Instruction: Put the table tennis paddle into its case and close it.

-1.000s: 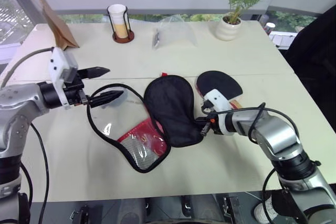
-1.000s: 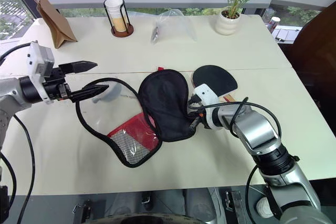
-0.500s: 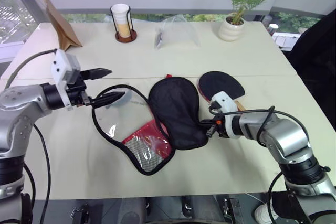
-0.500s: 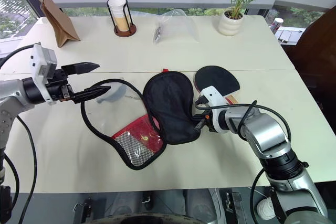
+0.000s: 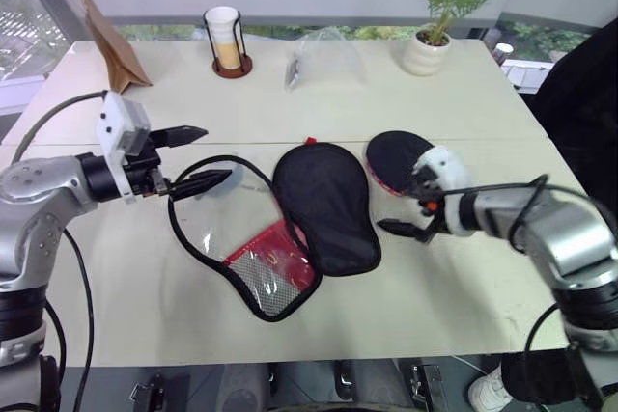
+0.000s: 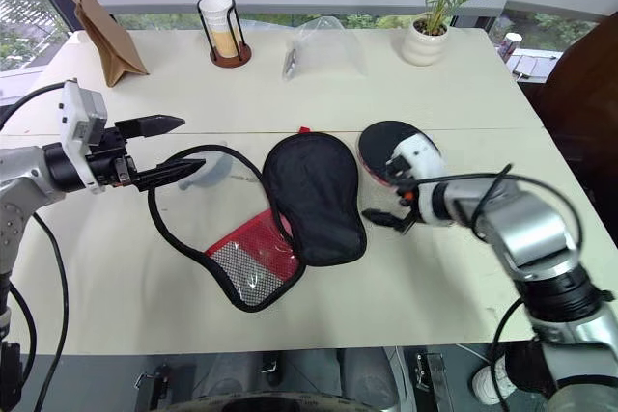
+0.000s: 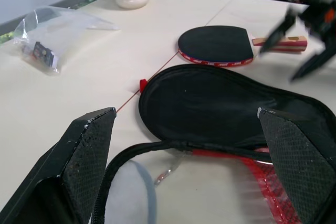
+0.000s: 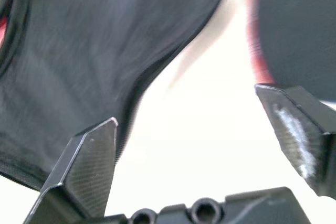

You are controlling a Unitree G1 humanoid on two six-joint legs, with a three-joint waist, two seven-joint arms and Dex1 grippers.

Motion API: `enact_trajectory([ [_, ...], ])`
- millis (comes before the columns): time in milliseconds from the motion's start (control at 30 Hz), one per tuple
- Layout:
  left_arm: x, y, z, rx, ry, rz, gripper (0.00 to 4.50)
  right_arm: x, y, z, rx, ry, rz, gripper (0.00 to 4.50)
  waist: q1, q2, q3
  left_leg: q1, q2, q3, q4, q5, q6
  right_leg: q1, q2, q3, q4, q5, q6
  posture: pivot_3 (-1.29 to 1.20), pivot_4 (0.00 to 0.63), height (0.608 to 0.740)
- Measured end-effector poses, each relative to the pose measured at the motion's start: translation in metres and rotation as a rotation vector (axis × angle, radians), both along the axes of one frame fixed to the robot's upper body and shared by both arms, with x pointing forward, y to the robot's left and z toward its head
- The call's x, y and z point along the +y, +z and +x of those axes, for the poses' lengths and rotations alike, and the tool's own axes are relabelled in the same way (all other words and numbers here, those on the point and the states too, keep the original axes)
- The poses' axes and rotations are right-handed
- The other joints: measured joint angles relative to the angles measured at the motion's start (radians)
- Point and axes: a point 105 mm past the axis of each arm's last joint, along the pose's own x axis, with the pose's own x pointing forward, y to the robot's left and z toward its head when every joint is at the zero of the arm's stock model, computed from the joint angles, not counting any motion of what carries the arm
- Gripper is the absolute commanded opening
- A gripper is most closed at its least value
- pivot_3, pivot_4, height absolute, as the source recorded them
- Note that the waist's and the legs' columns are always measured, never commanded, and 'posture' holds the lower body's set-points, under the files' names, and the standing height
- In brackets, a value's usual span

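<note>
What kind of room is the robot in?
Probably an office or lab room, though I can't be sure. There's a big pale table by a window, with a potted plant, a paper bag and a cup in a holder along its far edge.

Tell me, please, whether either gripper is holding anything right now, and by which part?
Nothing is held. The left gripper hangs open beside the case, and the right gripper is open between the case and the paddle.
</note>
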Motion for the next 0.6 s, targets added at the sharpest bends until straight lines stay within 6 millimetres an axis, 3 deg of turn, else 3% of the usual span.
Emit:
enact_trajectory([
  [67,-0.003,-0.001,0.001,0.003,-0.012,-0.002,4.50,-0.010,0.015,0.005,-0.048,-0.034,-0.002,4.45,-0.001,0.000,0.000,0.000,0.000,0.000,0.000,0.000,0.000,0.000,0.000,0.000,0.000,0.000,0.000,0.00,0.150,0.734],
  [133,-0.006,-0.003,0.001,0.011,-0.023,-0.002,4.50,-0.020,0.018,0.008,-0.050,-0.075,-0.010,4.45,-0.001,0.000,0.000,0.000,0.000,0.000,0.000,0.000,0.000,0.000,0.000,0.000,0.000,0.000,0.000,0.00,0.150,0.734],
  [367,-0.010,-0.002,0.006,0.004,-0.032,-0.015,4.50,-0.058,-0.002,0.018,0.023,-0.236,-0.056,4.45,0.000,0.000,0.000,0.000,0.000,0.000,0.000,0.000,0.000,0.000,0.000,0.000,0.000,0.000,0.000,0.00,0.150,0.734],
  [600,-0.014,-0.006,0.007,0.007,-0.042,-0.017,4.50,-0.076,-0.032,0.015,0.124,-0.283,-0.091,4.45,-0.002,0.000,0.000,0.000,0.000,0.000,0.000,0.000,0.000,0.000,0.000,0.000,0.000,0.000,0.000,0.00,0.150,0.734],
])
